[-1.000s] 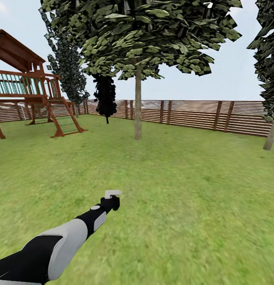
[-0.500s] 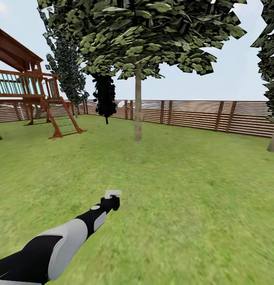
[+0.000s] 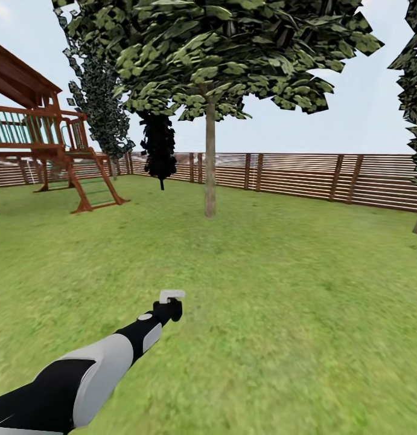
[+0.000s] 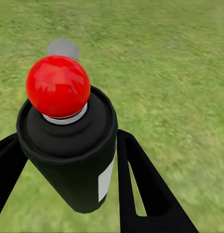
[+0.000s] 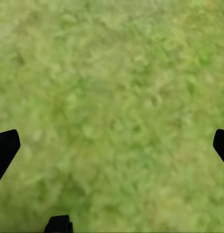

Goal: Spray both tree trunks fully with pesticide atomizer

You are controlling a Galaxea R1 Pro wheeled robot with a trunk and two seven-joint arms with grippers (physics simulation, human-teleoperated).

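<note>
Even, bright daylight lay over the lawn, with no clear source and no cast shadow under the tree or the arm. The sky behind the tree was pale and washed out. Grass near the arm smeared into soft blur, sharper toward the fence. In the left wrist view the red cap carried faint white glare on top. The right wrist view's grass was wholly unfocused.
</note>
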